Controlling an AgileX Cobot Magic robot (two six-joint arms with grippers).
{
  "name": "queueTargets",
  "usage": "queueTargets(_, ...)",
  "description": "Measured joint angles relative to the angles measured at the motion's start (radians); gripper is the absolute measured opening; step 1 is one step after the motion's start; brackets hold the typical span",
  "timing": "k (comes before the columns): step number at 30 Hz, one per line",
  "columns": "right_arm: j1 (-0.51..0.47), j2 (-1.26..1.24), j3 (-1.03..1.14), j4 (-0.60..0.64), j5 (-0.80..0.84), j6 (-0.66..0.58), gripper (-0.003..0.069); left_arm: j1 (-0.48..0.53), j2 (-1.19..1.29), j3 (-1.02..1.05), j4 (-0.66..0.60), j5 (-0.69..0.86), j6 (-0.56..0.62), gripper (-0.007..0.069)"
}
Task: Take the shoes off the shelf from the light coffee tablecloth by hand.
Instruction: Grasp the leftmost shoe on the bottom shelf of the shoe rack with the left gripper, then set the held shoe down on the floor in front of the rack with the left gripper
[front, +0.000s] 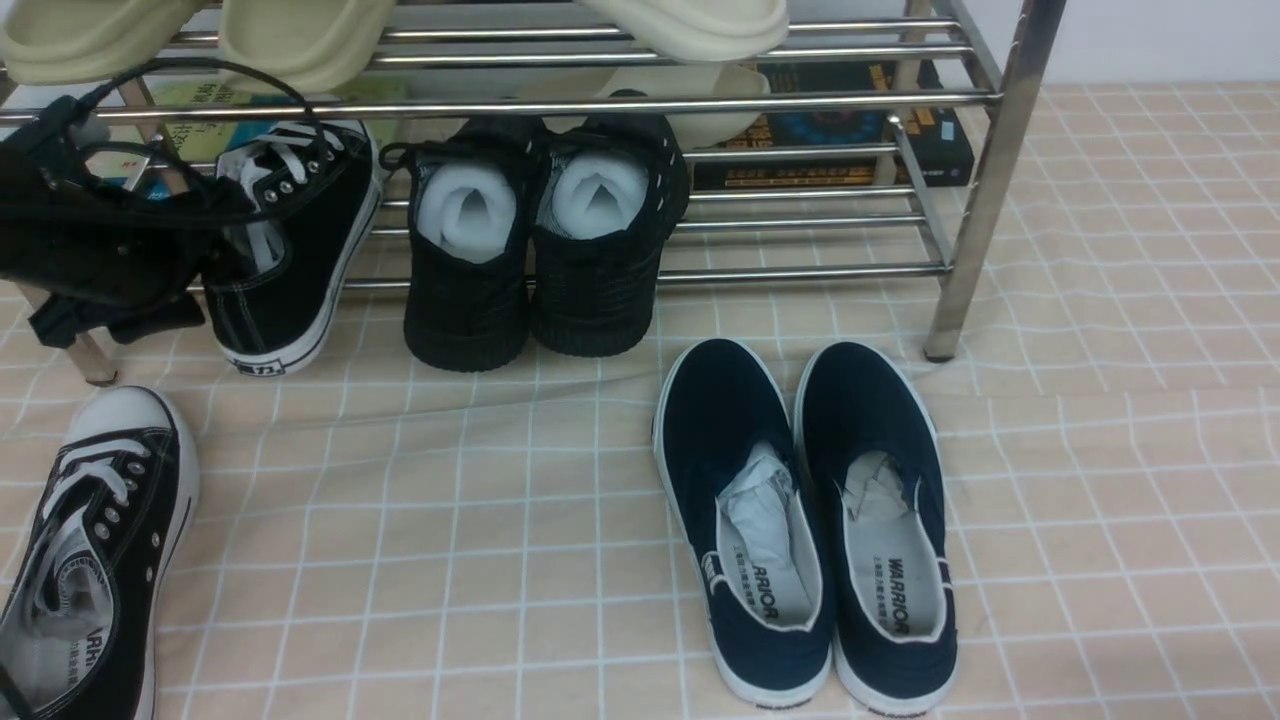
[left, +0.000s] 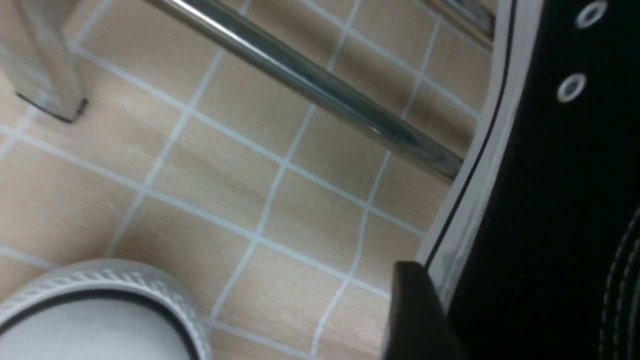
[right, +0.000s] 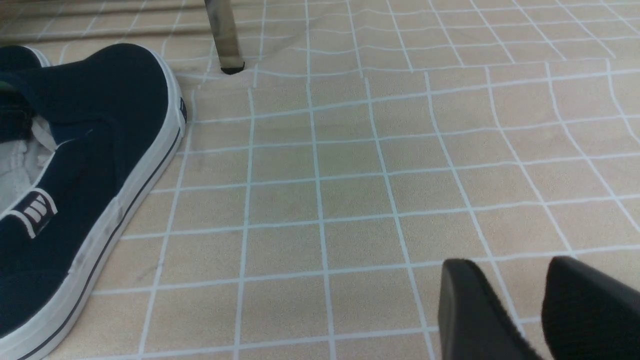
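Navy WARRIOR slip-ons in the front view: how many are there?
2. Both stand on the tablecloth, side by side, in front of the rack: the left one and the right one. None others show.

upper left: left gripper (front: 215, 285) at black lace-up sneaker (front: 300, 240) on steel rack (front: 800, 272) | lower left: second lace-up sneaker (front: 110, 520) on tan gridded cloth (front: 500, 560) | lower right of centre: navy slip-ons (front: 730, 430) side by side
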Motion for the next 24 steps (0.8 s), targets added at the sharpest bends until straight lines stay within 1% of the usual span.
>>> queueTargets(1, 0.000, 0.000, 0.000, 0.000, 0.000, 0.000, 0.0239, 0.000, 0.001, -0.001, -0.005, 0.001, 0.008, 0.0305)
queueTargets(2, 0.000, 0.000, 0.000, 0.000, 0.000, 0.000, 0.0239, 0.000, 0.001, -0.001, -0.005, 0.001, 0.011, 0.0273)
queueTargets(4, 0.000, 0.000, 0.000, 0.000, 0.000, 0.000, 0.0239, 0.001, 0.001, -0.001, 0.002, 0.006, 0.019, 0.0153)
queueTargets(5, 0.000, 0.000, 0.000, 0.000, 0.000, 0.000, 0.0239, 0.003, -0.002, -0.001, 0.007, 0.023, 0.025, 0.0080)
queueTargets(6, 0.000, 0.000, 0.000, 0.000, 0.000, 0.000, 0.0239, 0.004, -0.007, -0.001, 0.008, 0.048, 0.029, 0.0053)
queueTargets(7, 0.000, 0.000, 0.000, 0.000, 0.000, 0.000, 0.0239, 0.005, -0.007, -0.001, 0.008, 0.048, 0.029, 0.0048)
queueTargets(8, 0.000, 0.000, 0.000, 0.000, 0.000, 0.000, 0.0239, 0.004, -0.025, -0.001, 0.017, 0.122, 0.029, 0.0024)
queueTargets(11, 0.000, 0.000, 0.000, 0.000, 0.000, 0.000, 0.0239, 0.003, -0.082, 0.001, 0.065, 0.239, 0.015, 0.0017)
queueTargets(12, 0.000, 0.000, 0.000, 0.000, 0.000, 0.000, 0.0239, 0.003, -0.087, 0.001, 0.065, 0.248, 0.013, 0.0017)
queueTargets(15, 0.000, 0.000, 0.000, 0.000, 0.000, 0.000, 0.0239, 0.003, -0.205, 0.002, 0.176, 0.410, -0.018, 0.0016)
queueTargets(16, 0.000, 0.000, 0.000, 0.000, 0.000, 0.000, 0.0239, 0.003, -0.211, 0.002, 0.182, 0.418, -0.020, 0.0016)
queueTargets(19, 0.000, 0.000, 0.000, 0.000, 0.000, 0.000, 0.0239, 0.001, -0.310, 0.002, 0.297, 0.560, -0.090, 0.0015)
queueTargets(21, 0.000, 0.000, 0.000, 0.000, 0.000, 0.000, 0.0239, 0.001, -0.352, 0.003, 0.363, 0.625, -0.140, 0.0015)
queueTargets(22, 0.000, 0.000, 0.000, 0.000, 0.000, 0.000, 0.0239, 0.001, -0.356, 0.004, 0.363, 0.631, -0.146, 0.0015)
queueTargets(24, 0.000, 0.000, 0.000, 0.000, 0.000, 0.000, 0.0239, 0.001, -0.403, 0.028, 0.423, 0.670, -0.203, 0.0015)
